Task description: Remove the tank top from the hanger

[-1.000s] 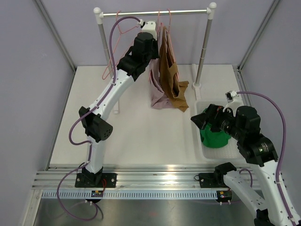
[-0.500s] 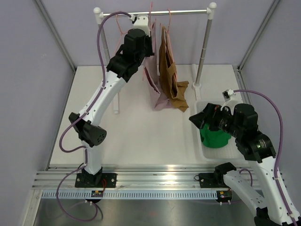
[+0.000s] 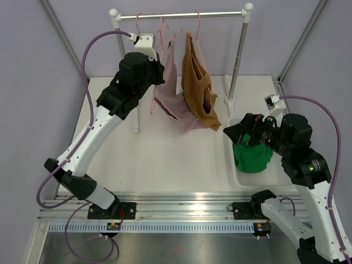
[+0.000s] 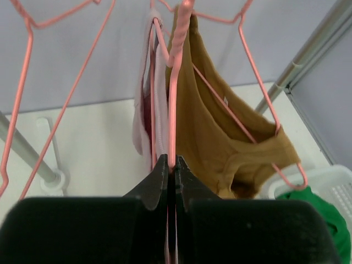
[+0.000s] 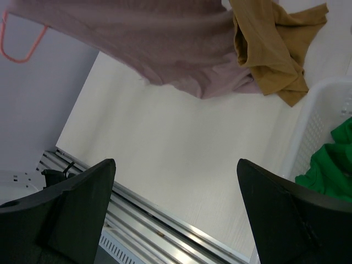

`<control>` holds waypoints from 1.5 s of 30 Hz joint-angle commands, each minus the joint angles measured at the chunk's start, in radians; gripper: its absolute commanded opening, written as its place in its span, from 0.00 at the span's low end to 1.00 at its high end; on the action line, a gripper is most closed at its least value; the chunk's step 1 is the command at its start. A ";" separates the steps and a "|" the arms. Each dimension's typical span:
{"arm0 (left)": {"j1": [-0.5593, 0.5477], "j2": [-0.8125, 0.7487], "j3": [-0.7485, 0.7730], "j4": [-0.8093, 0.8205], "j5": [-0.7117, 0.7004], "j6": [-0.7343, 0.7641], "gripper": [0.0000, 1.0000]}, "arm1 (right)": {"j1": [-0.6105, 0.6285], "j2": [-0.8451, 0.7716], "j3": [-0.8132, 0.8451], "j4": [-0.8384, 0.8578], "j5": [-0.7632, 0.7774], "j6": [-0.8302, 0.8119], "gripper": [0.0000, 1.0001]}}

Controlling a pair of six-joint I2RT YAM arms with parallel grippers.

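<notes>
A pink tank top (image 3: 171, 104) hangs on a pink wire hanger (image 3: 161, 26) under the rack's rod, its hem swung out to the right. My left gripper (image 3: 158, 81) is shut on that hanger's wire; in the left wrist view the closed jaws (image 4: 171, 163) pinch the pink wire (image 4: 174, 88), with the pink tank top (image 4: 147, 104) just behind it. A brown tank top (image 3: 199, 88) hangs on a second hanger to the right and also shows in the left wrist view (image 4: 220, 137). My right gripper (image 3: 231, 133) is open and empty (image 5: 176, 165), to the right of the pink tank top (image 5: 154, 38).
A white basket (image 3: 236, 176) at the right holds a green garment (image 3: 253, 157). The rack's rod (image 3: 220, 13) rests on two posts, the right post (image 3: 237, 55) near the basket. An empty pink hanger (image 4: 22, 82) hangs at the left.
My left arm has swung left and raised its elbow, carrying the pink hanger and tank top left, off the rod. The pink hem has lifted off the table. The right gripper shifted slightly.
</notes>
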 commanded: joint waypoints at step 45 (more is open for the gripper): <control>-0.017 -1.129 -1.074 0.257 0.414 -0.371 0.00 | 0.467 0.565 -0.053 0.904 0.098 0.174 0.89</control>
